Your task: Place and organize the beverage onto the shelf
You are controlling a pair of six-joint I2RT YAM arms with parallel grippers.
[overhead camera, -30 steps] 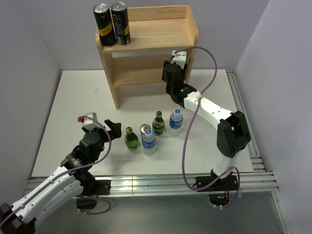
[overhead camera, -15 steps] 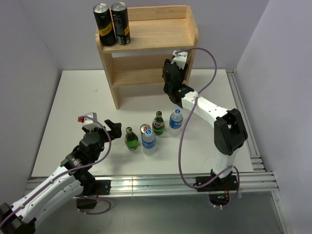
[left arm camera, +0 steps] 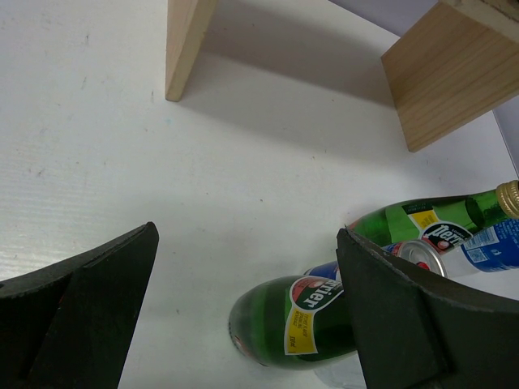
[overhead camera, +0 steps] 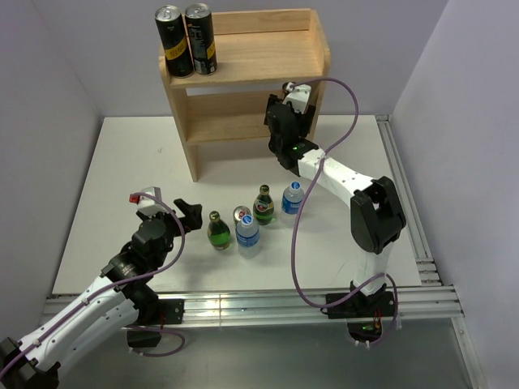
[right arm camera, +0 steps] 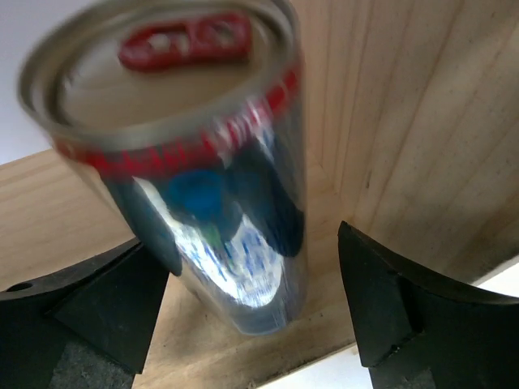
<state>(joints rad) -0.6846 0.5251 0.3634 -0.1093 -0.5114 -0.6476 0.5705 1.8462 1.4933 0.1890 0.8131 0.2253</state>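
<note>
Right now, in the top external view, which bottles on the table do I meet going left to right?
Left green bottle → near water bottle → dark green bottle → right water bottle.

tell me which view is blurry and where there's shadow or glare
right wrist: the silver can is smeared by motion blur, its label unreadable; left wrist: sharp, the shelf throwing a soft shadow on the table; top external: crisp, glare on the front rail.
</note>
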